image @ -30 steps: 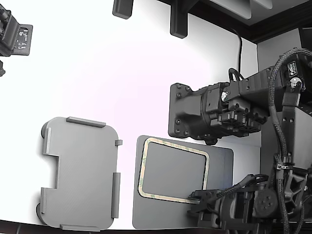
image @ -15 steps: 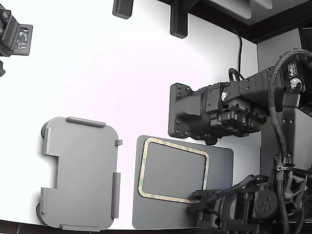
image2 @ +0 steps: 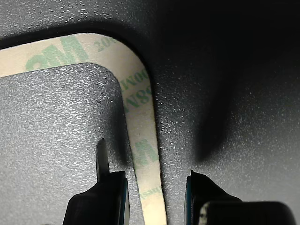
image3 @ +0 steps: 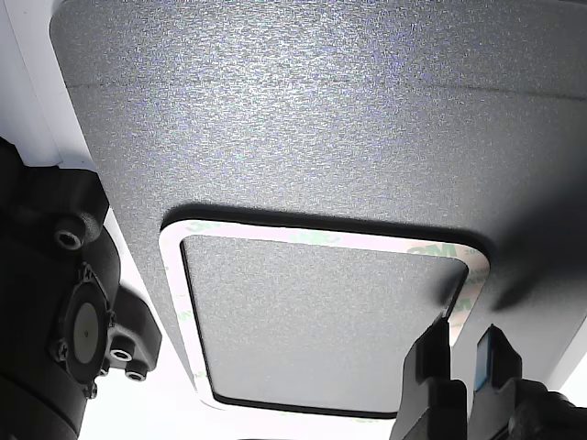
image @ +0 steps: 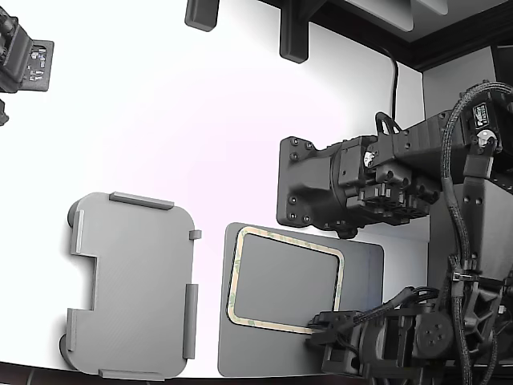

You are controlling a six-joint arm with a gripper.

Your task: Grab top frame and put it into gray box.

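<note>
1. Gripper (image2: 155, 199) low over the near corner of the frame (image: 284, 279); jaws narrowly apart, one on each side of the pale strip, nothing clamped yet.
2. The frame lies flat on the dark mat (image: 365, 265), just beside the gray box (image: 132, 285) at the exterior view's left.
3. Get the inner finger (image2: 101, 157) under the strip's edge before you close.
4. It looks thin and floppy; lift slowly, watch it doesn't cling to the mat.
</note>
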